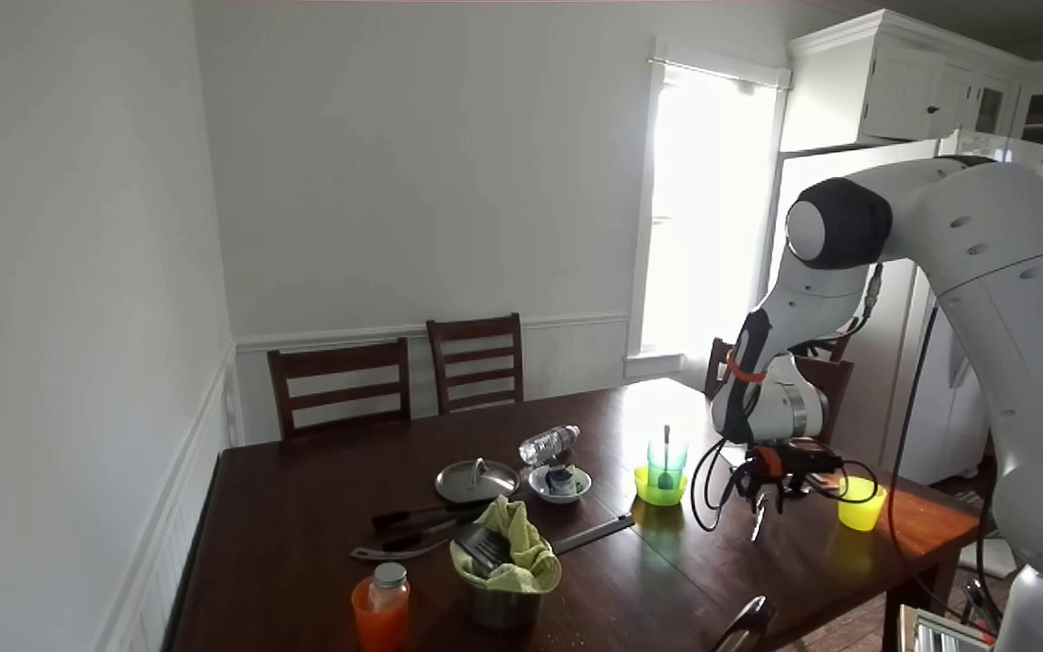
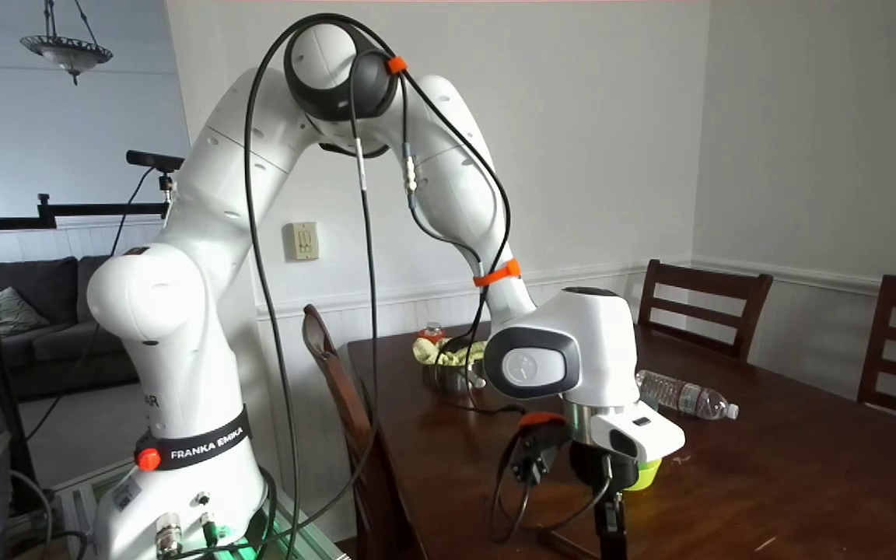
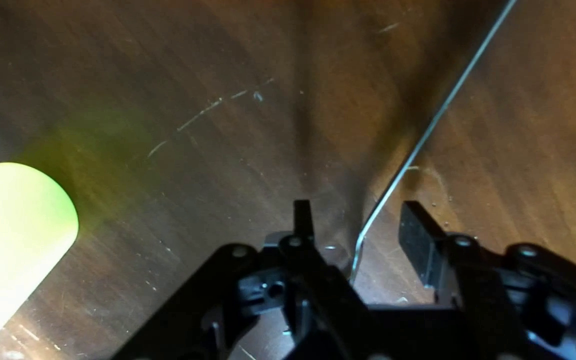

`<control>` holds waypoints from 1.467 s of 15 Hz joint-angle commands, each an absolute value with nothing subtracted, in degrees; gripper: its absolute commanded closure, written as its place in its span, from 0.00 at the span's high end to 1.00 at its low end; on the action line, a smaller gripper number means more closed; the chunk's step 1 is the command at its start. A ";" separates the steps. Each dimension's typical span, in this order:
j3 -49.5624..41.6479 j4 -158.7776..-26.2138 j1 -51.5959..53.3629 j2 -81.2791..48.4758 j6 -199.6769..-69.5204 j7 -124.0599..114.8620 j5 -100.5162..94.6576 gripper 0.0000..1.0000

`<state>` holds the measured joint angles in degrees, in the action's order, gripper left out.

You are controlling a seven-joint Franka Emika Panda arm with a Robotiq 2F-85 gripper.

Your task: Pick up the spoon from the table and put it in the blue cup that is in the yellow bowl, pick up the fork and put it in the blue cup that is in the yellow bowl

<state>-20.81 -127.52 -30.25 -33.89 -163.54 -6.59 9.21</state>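
A teal-blue cup (image 1: 678,455) stands in the small yellow-green bowl (image 1: 657,493). A dark spoon (image 1: 666,436) stands upright in it. My gripper (image 1: 759,530) points down low over the table, between that bowl and a plain yellow vessel. It also shows in an exterior view (image 2: 613,537), where the arm hides much of the table. In the wrist view my gripper (image 3: 358,207) is open. A thin shiny line (image 3: 433,120) runs between its fingers without visible contact. It bends near the fingers. I cannot tell whether it is the fork seen edge-on or a table seam.
The plain yellow vessel (image 1: 861,505) stands on the table. A steel pot (image 1: 503,608) with a green cloth, an orange cup (image 1: 381,629), a lid (image 1: 463,484), a white bowl (image 1: 583,484) and a bottle (image 1: 549,444) stand farther away. A yellow vessel (image 3: 13,240) shows in the wrist view.
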 commanded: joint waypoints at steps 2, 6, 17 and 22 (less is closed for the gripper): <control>-19.32 -125.78 -32.00 -34.88 -163.92 -5.66 10.90 0.12; -19.70 -125.02 -31.61 -34.73 -163.54 -6.10 10.69 0.00; -33.90 -130.42 -15.67 -22.46 -164.61 -11.81 0.63 0.01; -54.33 -129.98 5.17 -21.10 -168.67 -25.32 -14.85 0.01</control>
<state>-43.32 -128.59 -6.12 -22.48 -165.95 -17.52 -6.70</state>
